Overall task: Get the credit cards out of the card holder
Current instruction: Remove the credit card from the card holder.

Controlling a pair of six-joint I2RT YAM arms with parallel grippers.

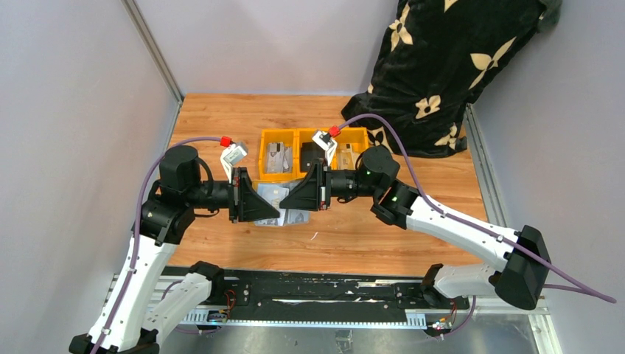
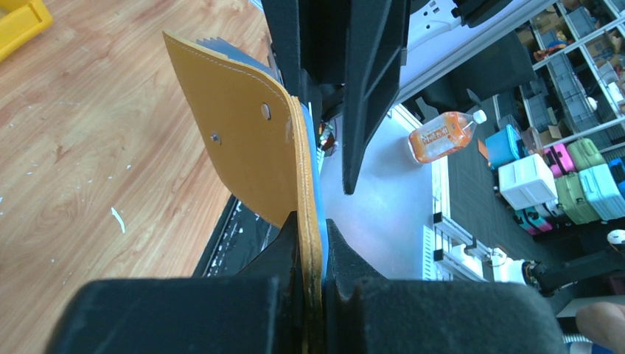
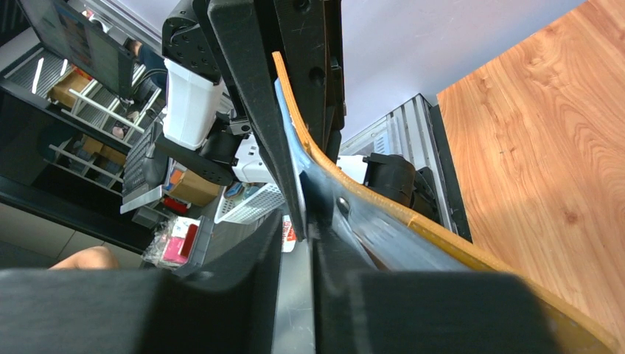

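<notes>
Wood table point(image 2: 88, 184); left fingers point(image 2: 269, 258) clamp mustard-tan card holder point(image 2: 236, 133); right fingers point(image 3: 221, 295) closing on it too.

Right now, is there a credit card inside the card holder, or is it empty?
Not empty: a credit card shows through the card holder's pale blue plastic sleeves. How many are inside, cannot tell.
</notes>
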